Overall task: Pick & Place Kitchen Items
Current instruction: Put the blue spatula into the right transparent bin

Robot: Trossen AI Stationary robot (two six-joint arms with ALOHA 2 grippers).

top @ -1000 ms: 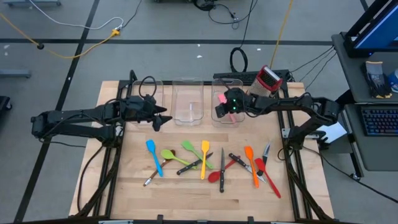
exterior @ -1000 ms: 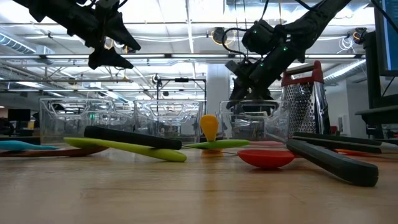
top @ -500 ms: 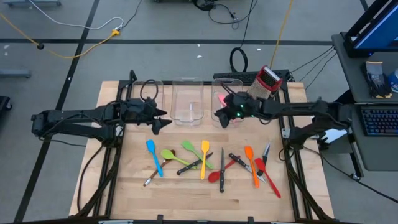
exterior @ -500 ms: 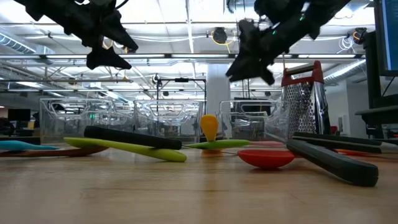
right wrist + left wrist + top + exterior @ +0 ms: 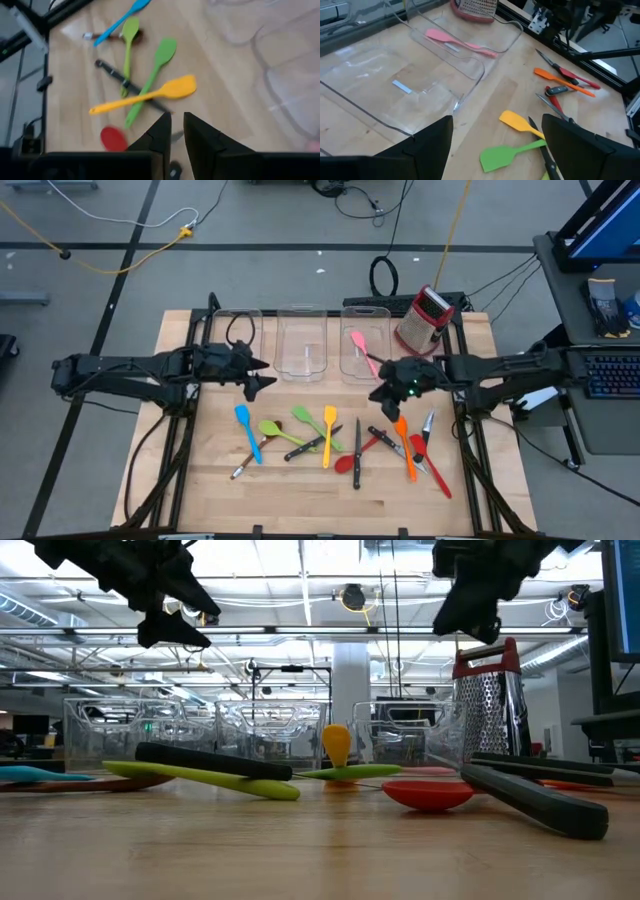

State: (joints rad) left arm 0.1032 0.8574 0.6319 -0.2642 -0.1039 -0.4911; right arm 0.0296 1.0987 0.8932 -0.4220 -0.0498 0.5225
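Right gripper hangs above the table just in front of the right bin, fingers nearly together with only a slit between them in the right wrist view, nothing held. Left gripper hovers in front of the left bin, jaws wide apart, empty.

Surface: a pale wood table on a grey floor with loose cables; a grater stands at the back right corner. The low view looks into a hall with ceiling lights and steel trusses.

A pink spatula lies in the right bin, blade toward the back, handle running forward and right. The middle bin holds no utensil that can be seen.

The other utensils lie in a row across the front half. The blue spatula points blade back-left. The yellow spatula runs nearly front to back, blade rearward. The green spatula is diagonal. The orange spatula has its blade to the rear, just before the right gripper. A black-handled knife lies front to back over a red spoon.

On the right the red and black pieces overlap but can be told apart. In the low view the near handles hide those behind.
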